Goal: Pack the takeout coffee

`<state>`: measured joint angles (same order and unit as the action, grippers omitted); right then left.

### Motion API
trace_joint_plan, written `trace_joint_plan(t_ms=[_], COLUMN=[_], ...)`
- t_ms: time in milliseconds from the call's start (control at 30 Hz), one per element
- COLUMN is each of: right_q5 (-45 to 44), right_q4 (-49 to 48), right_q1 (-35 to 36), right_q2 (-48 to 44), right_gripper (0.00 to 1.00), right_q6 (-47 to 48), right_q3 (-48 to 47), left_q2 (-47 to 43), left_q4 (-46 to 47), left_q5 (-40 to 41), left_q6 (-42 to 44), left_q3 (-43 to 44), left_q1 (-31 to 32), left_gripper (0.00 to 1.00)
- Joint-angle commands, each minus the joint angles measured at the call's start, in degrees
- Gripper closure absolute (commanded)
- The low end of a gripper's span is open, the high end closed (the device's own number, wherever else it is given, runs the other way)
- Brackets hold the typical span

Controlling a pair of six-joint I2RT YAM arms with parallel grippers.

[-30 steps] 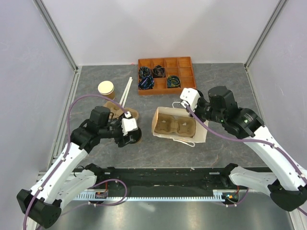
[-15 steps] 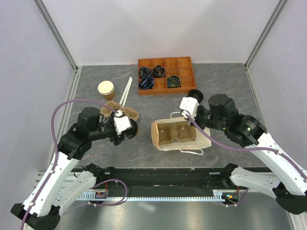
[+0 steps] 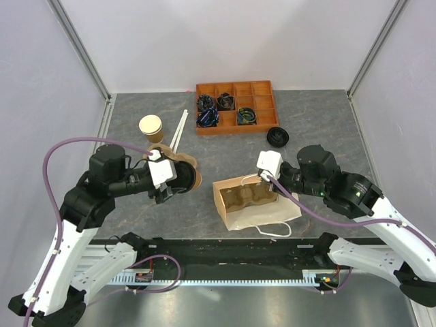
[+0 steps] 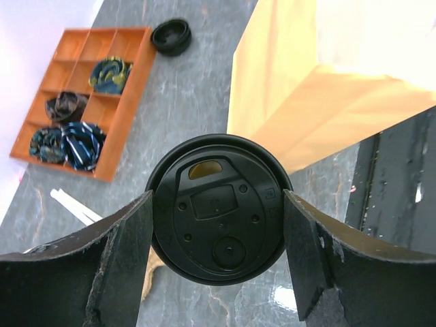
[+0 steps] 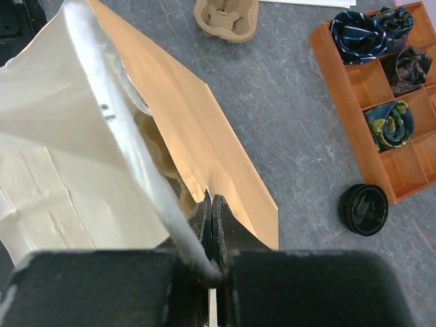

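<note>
Over the left half of the grey, stone-veined counter, lifted off the surface: takeout coffee, clamped in the left pincer, fingers spread wide and pressed against either side of the round black lid. Kraft body tipped sideways, base toward the bag. Just behind it, partly hidden, a moulded pulp carrier.

Right of that, past a bare strip of counter: brown paper bag, mouth gaping upward, a second carrier inside, white cord handles trailing at its near side. Right pincer closed tight on the bag's thin top edge.

Farther back: lidless cup with pale inside, white sticks beside it, orange tray of square compartments holding rolled fabrics, and a loose black lid near the tray's right corner.

Pale walls close on both sides.
</note>
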<state>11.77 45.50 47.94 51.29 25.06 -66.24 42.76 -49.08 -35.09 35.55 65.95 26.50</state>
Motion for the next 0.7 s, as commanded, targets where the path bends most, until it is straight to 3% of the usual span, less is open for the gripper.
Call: trace_joint_plan(t_ms=[0,300,667], right_q5=[1.2,-3.2,-21.2], right_q4=[1.6,0.0,-7.3], right_q1=[1.3,3.2,3.2], right_q2=[-1.2,-2.4,1.7], right_gripper=[1.0,1.0,1.0], right_q6=[-4.1,-7.8,-10.8], right_q3=[1.1,2.3,-3.5], left_q2=[1.8,5.1,3.7], left_q4=[-3.1,-2.7,3.3], left_q5=[-3.5,-3.8,-3.3], left_q6=[2.5,7.0,1.8], left_q3=[4.4,7.0,1.6], left_q1=[0.6,0.8,0.8], left_gripper=[0.55,0.55,0.55])
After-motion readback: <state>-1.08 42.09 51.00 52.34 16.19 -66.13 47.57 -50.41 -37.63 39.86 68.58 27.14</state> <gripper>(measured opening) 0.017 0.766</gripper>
